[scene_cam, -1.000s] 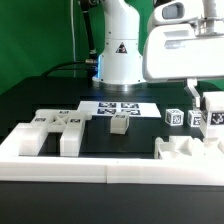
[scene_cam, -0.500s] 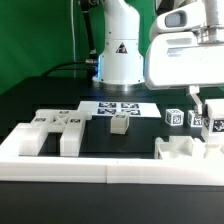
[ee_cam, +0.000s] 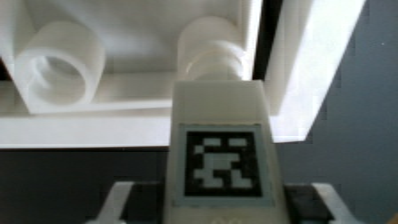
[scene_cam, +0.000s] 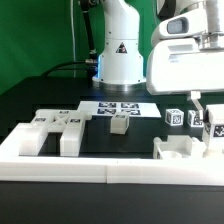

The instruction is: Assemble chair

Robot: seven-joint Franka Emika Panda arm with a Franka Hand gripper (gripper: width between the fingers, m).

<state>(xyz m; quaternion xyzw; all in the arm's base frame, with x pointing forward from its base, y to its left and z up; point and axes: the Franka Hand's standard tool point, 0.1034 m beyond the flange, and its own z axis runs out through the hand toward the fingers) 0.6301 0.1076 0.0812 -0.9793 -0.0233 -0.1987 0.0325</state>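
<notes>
My gripper (ee_cam: 221, 208) is shut on a long white chair part (ee_cam: 221, 135) that carries a black-and-white tag. One finger (ee_cam: 128, 200) shows on each side of it. Under the held part lies a white chair slab (ee_cam: 134, 100) with two round sockets (ee_cam: 222, 55). In the exterior view the gripper (scene_cam: 198, 102) hangs at the exterior view's right, above a notched white chair part (scene_cam: 176, 148). More tagged chair pieces are in view: a chunky slab (scene_cam: 58, 126) at the exterior view's left, a small block (scene_cam: 120, 122) in the middle and a small cube (scene_cam: 174, 117).
The marker board (scene_cam: 122, 106) lies flat in front of the robot's white base (scene_cam: 120, 55). A low white border wall (scene_cam: 100, 166) runs along the front. Another tagged block (scene_cam: 214, 126) stands near the gripper. The tabletop is black.
The gripper has come down a little with the part still in it. The parts on the table have not moved.
</notes>
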